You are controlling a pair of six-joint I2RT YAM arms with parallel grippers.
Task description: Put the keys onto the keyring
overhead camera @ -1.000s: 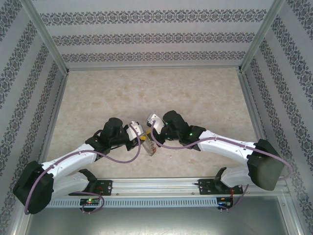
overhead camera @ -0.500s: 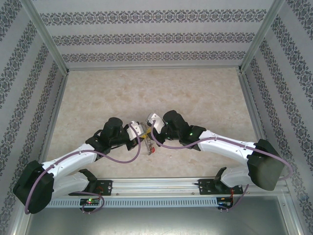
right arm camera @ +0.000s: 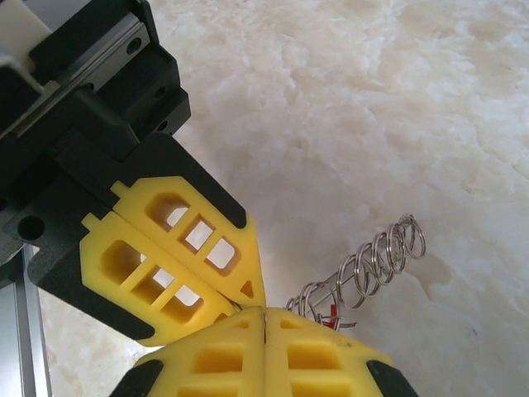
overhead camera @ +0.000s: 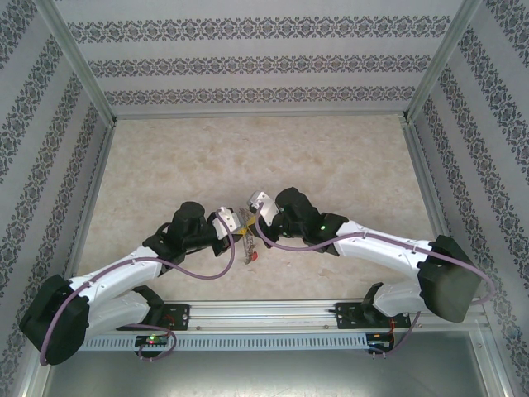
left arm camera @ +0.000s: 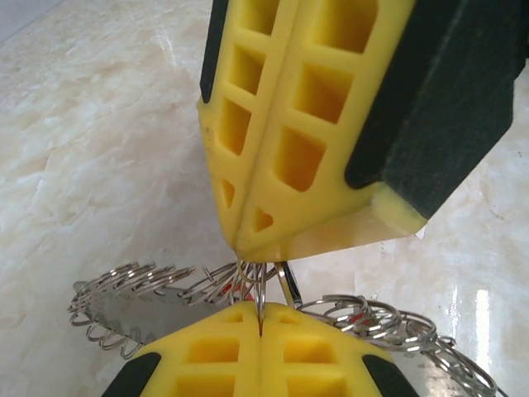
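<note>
Pinching one keyring (right arm camera: 372, 265) loop tip-to-tip, low over near-centre surface (right arm camera: 372, 99): your left end effector (right arm camera: 252, 296) and right end effector (right arm camera: 263, 321) both clamped shut. Watch pull: thin wire may slip, keyring drops.

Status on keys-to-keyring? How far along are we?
Done: the keyring looks lifted off the table, with a red tag hanging among its loops. In hand: the left gripper and right gripper are both shut on one thin loop, tip to tip. Left: I can't tell whether any key is actually threaded, so threading remains unconfirmed.
</note>
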